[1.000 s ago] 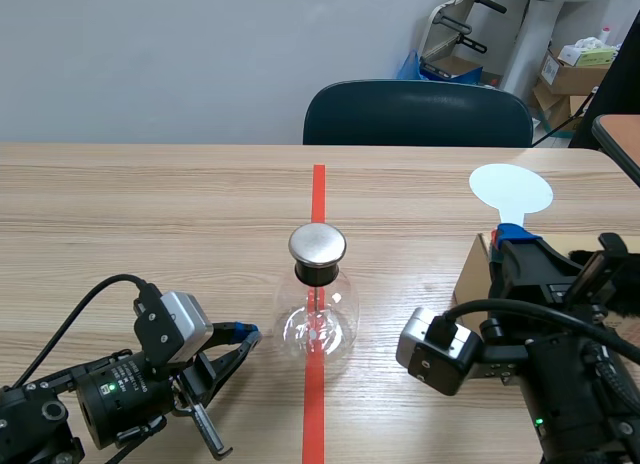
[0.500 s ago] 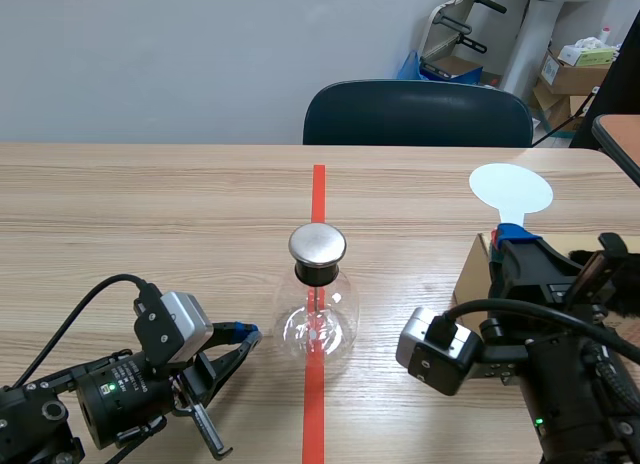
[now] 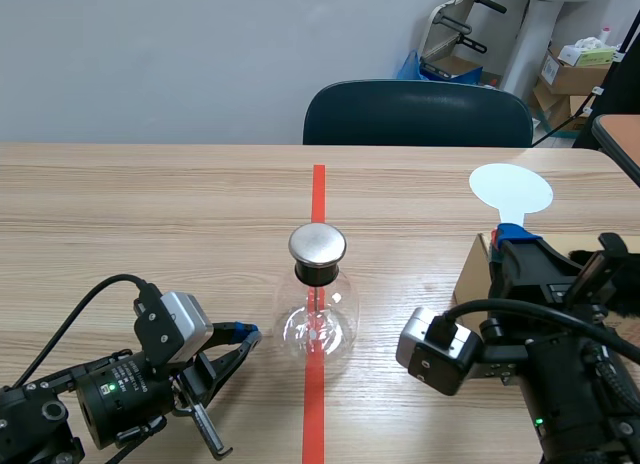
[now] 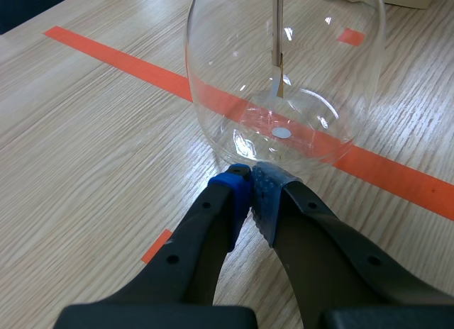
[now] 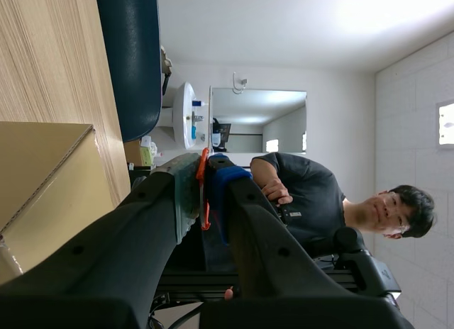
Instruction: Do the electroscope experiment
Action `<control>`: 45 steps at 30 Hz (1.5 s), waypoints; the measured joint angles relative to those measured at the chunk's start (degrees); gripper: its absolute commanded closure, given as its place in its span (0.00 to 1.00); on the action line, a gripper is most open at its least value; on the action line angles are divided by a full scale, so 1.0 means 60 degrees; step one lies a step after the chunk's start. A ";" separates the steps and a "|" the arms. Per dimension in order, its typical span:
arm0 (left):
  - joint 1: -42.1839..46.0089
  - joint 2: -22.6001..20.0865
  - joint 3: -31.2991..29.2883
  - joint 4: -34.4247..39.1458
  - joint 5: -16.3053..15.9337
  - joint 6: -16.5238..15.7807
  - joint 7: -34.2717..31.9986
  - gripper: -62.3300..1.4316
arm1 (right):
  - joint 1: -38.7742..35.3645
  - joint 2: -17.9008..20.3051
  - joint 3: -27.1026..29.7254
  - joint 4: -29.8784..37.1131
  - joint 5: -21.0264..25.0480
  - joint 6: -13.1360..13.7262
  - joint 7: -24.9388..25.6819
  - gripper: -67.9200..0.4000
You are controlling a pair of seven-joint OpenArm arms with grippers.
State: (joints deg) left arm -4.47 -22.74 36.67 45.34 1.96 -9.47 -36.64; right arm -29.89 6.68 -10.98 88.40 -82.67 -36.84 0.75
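One clear steel-capped electroscope (image 3: 318, 322); left end effector (image 4: 250, 186) clenched empty, right end effector (image 5: 202, 181) grasping paddle (image 3: 510, 189)

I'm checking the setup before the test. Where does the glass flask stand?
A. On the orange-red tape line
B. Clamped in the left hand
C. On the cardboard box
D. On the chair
A: the flask stands upright on the tape line, which shows through its glass; the left hand is shut beside its base, not around it.

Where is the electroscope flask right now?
In the scene view the electroscope flask stands mid-table on the orange-red tape line. The left gripper, fingers shut, points at its base from the robot's left.
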 measured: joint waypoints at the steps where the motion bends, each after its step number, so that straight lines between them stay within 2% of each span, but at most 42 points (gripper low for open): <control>1: 0.0000 0.0000 0.0000 0.0000 0.0000 0.0000 0.0000 0.91 | 0.0000 0.0000 0.0000 0.0000 0.0000 0.0000 0.0000 0.98; 26: 0.0000 0.0000 0.0000 0.0000 0.0000 0.0000 0.0000 0.91 | 0.0000 0.0000 0.0000 0.0000 0.0000 0.0000 0.0193 0.98; 32: 0.0000 0.0000 0.0000 0.0000 0.0000 0.0000 0.0000 0.91 | 0.0000 0.0004 0.0000 0.0000 -0.0004 0.0000 0.1468 0.98; 41: 0.0000 0.0000 0.0000 0.0000 0.0000 0.0000 0.0000 0.91 | 0.0000 0.0004 0.0000 0.0000 -0.0011 0.0000 0.4342 0.98; 45: 0.0000 0.0000 0.0000 0.0000 0.0000 0.0000 0.0000 0.91 | 0.0000 0.0004 0.0000 0.0000 -0.0040 0.0000 0.5257 0.98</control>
State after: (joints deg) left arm -4.47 -22.74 36.67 45.34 1.96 -9.47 -36.64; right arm -29.89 6.70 -10.98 88.40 -82.91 -36.84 32.29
